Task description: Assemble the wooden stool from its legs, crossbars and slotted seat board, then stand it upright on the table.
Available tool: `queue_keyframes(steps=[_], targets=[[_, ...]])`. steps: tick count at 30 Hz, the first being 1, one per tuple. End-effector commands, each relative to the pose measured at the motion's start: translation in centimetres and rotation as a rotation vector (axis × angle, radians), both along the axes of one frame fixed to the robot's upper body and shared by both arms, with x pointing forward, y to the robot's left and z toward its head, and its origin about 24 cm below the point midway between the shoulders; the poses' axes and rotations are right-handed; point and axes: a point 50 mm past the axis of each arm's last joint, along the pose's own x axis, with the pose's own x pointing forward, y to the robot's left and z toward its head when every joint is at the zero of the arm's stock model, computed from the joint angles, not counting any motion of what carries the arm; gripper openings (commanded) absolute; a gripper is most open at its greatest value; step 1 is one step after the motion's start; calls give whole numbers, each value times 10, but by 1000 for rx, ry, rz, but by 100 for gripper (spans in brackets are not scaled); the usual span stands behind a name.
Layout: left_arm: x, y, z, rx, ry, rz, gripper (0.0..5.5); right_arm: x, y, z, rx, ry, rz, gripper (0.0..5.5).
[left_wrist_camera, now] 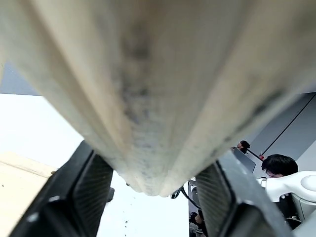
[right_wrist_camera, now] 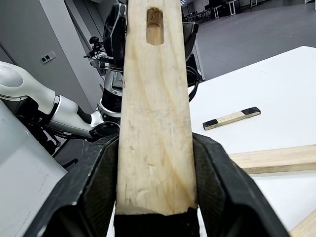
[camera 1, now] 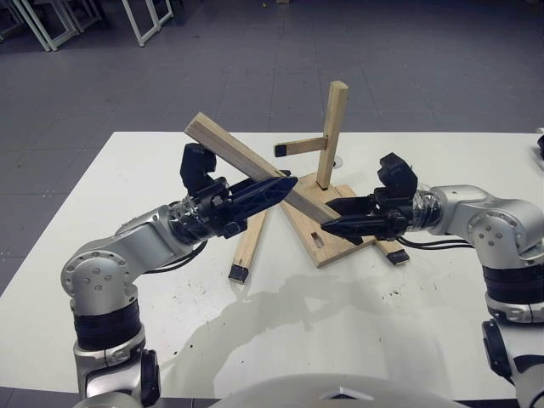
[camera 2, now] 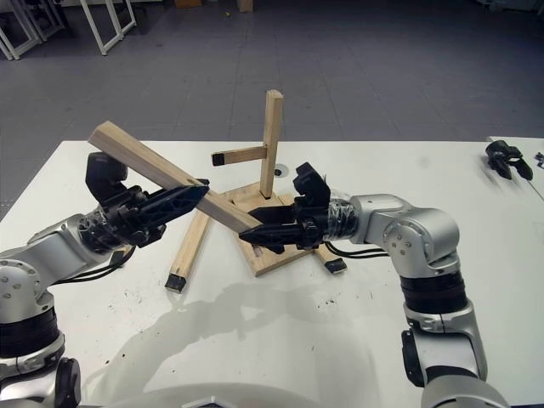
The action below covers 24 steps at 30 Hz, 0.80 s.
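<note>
The left pincer [camera 1: 287,184] is clamped on a tilted leg [camera 1: 223,143] near its middle, and the right pincer [camera 1: 328,228] is clamped on the low end of it. Under them the seat board [camera 1: 330,252] lies mid-table [camera 1: 119,195], carrying an upright leg [camera 1: 333,119] with a crossbar [camera 1: 302,146]. A third leg [camera 1: 249,245] lies just beside it.

No readable text, label, brand, number or sign for you here. Pale long wooden stool leg [right_wrist_camera: 155,123]: bare grain, nothing printed. Small grey plate on wall [right_wrist_camera: 48,58]: marks too small for you to read.
</note>
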Motion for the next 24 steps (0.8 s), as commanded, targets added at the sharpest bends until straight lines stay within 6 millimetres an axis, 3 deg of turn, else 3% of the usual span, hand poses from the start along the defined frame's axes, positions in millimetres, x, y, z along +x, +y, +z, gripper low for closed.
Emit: queue_keyframes(steps=[1, 6, 8, 11, 15, 21, 24], targets=[[7, 12, 3, -29, -1, 62, 211, -1, -3, 0, -61, -67, -2, 268], [17, 38, 14, -51, -40, 184, 211, 5, -18, -20, -230, -132, -85, 309], [21, 54, 17, -32, -63, 269, 211, 16, -28, -30, -329, -183, -173, 309], [28, 66, 11, 78, -96, 405, 211, 46, -39, -46, -526, -334, -397, 309], [29, 54, -10, 189, -111, 435, 211, 67, -48, -70, -744, -449, -542, 309], [27, 49, -19, 206, -110, 453, 211, 73, -44, -104, -881, -453, -514, 309], [30, 50, -20, 222, -114, 466, 211, 74, -43, -109, -915, -469, -481, 309]])
